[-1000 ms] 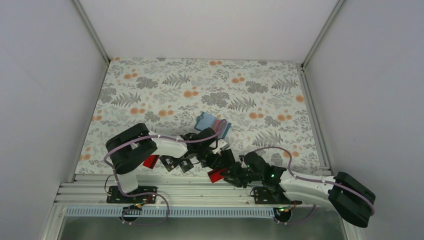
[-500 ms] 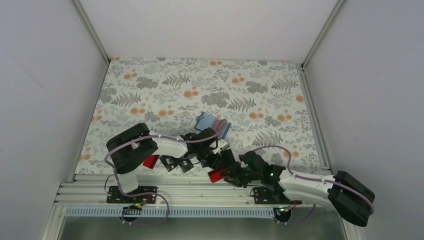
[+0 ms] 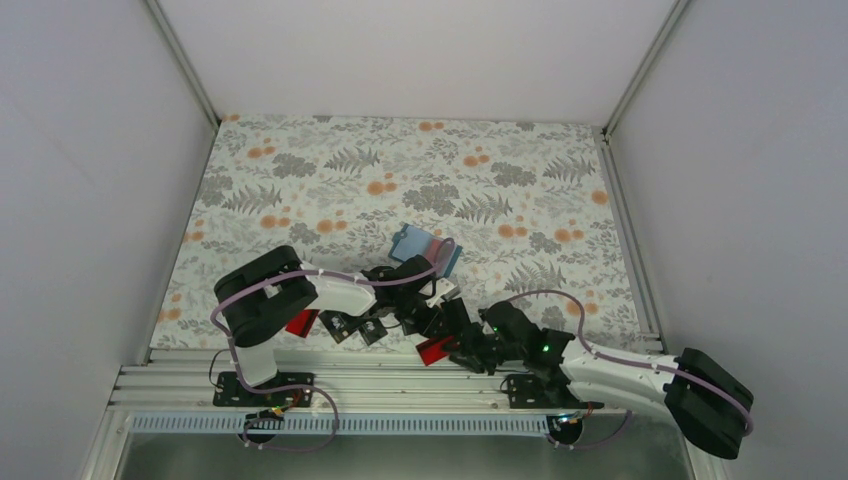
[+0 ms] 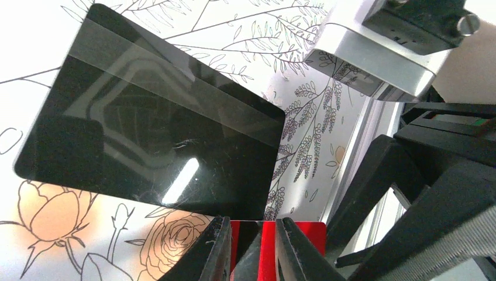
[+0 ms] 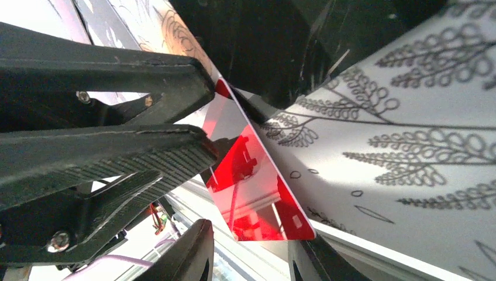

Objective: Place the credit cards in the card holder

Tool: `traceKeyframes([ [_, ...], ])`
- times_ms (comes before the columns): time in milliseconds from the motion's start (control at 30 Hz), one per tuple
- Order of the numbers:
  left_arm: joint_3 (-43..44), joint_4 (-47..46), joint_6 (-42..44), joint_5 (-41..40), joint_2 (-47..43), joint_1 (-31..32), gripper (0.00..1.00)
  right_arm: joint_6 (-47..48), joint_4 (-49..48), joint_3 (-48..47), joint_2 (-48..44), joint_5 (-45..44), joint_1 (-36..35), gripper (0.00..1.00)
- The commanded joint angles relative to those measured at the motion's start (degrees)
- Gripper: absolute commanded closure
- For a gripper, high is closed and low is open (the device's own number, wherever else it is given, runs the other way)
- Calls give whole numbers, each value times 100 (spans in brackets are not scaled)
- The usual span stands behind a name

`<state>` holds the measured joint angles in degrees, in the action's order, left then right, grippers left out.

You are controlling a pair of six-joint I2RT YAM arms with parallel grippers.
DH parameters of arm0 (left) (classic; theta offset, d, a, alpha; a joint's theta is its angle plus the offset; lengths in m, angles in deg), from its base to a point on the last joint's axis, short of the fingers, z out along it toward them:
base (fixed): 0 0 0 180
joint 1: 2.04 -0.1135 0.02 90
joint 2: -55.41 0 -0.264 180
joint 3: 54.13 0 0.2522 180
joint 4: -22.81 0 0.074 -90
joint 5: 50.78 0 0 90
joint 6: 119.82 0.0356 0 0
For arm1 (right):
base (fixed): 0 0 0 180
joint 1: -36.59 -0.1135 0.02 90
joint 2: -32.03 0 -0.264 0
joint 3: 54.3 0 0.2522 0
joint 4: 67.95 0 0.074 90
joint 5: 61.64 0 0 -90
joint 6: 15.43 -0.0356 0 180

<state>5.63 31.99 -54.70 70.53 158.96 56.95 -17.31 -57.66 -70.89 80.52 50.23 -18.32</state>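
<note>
- Top external view: the teal-blue soft folding card holder [image 3: 415, 241] lies on the floral-patterned worktop [image 3: 300, 180], just above the middle of the frame and apart from both claws.
- Both arms reach in from the bottom edge and meet below the holder. The left claw [image 3: 428, 325] and the right claw [image 3: 463, 347] sit tip to tip over a bright red rectangular plastic card [image 3: 435, 351] at the worktop's near edge.
- To the lower left lie a second red card [image 3: 301, 322], partly under the left arm, a small black card [image 3: 340, 328] and another black card [image 3: 372, 333].
- Left wrist view: a glossy black rectangular card [image 4: 152, 134] lies flat across the left half of the frame.
- At the bottom edge the left claw's fingers [image 4: 217, 252] stand with a narrow gap, and red plastic shows in and beside it. I cannot tell whether they pinch the card.
- Right wrist view: the bright red card [image 5: 251, 175] sits tilted, and the left claw's ribbed fingers [image 5: 146, 155] reach its upper corner from the left.
- The right claw [image 5: 250, 257] is released, its 2 fingers spread on either side of the card's lower end.
</note>
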Motion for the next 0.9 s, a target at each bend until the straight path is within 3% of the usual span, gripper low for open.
traceKeyframes([
  [0,-215,674,-52,279,361,184,80,104,-383,-331,-120,-623,42,66],
  [867,-201,605,-91,297,473,185,81,-10,-217,-275,-189,-818,42,73],
])
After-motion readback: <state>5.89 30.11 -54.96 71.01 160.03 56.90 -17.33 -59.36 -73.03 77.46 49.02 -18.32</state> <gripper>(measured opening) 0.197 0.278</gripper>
